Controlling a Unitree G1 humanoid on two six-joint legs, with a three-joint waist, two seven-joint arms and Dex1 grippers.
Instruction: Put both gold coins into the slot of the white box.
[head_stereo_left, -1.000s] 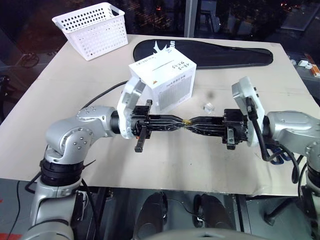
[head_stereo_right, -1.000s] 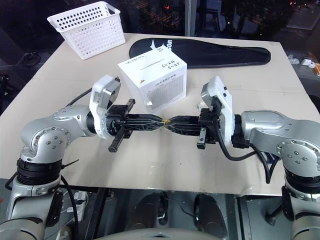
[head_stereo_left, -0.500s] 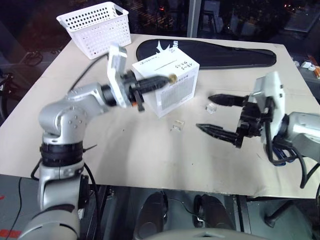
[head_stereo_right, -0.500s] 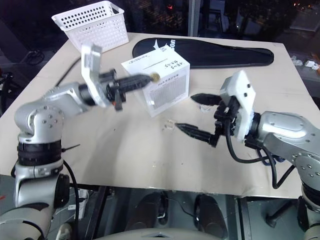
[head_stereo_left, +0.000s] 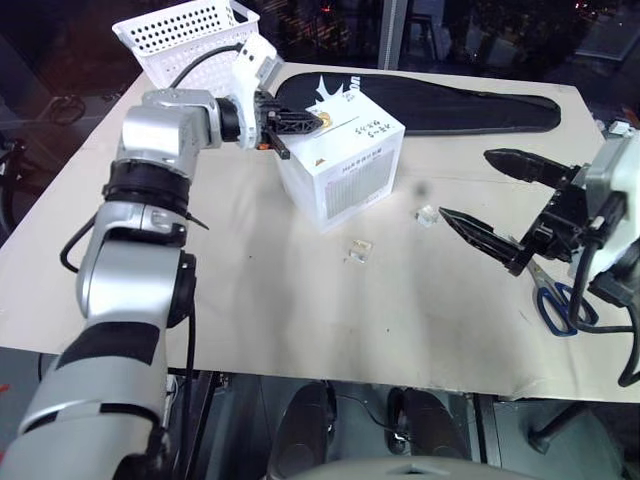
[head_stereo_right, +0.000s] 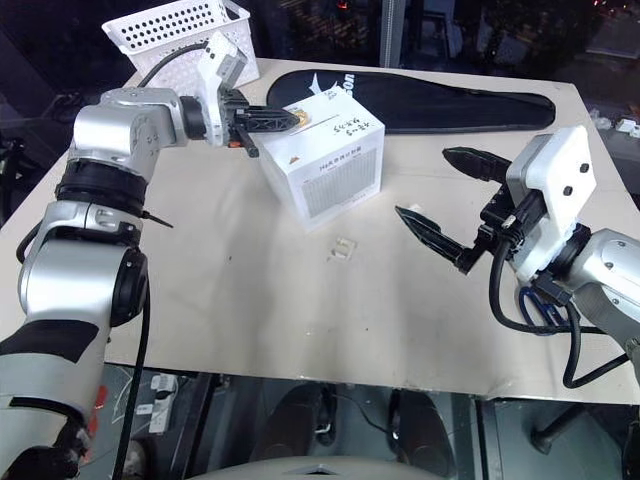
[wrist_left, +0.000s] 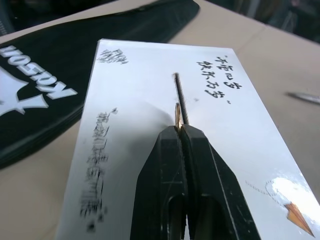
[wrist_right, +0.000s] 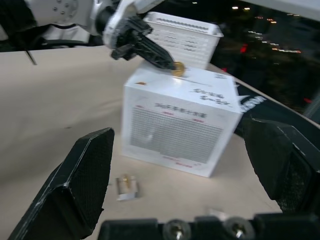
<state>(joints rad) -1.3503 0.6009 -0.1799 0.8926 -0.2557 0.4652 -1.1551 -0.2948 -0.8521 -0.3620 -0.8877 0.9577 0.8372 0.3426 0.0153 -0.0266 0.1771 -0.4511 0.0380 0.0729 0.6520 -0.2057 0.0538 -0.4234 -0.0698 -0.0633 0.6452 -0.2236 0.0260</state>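
A gold coin (wrist_left: 177, 116) stands edge-on, mostly sticking out from the tips of the left gripper (wrist_left: 181, 131)'s closed fingers, its rim right by the slot (wrist_left: 181, 97) atop the white box (head_stereo_left: 345, 165). A second coin seems to sit in a clear case (head_stereo_left: 357, 250) on the table (head_stereo_left: 250, 300), too small to be sure. The right gripper (head_stereo_left: 490, 192) hangs spread wide, empty, well off to the side.

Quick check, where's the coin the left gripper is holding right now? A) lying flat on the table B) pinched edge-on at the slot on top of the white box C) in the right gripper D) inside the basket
B: the left gripper pinches a gold coin edge-on right beside the slot on the white box; the right gripper stands open with nothing between its fingers.
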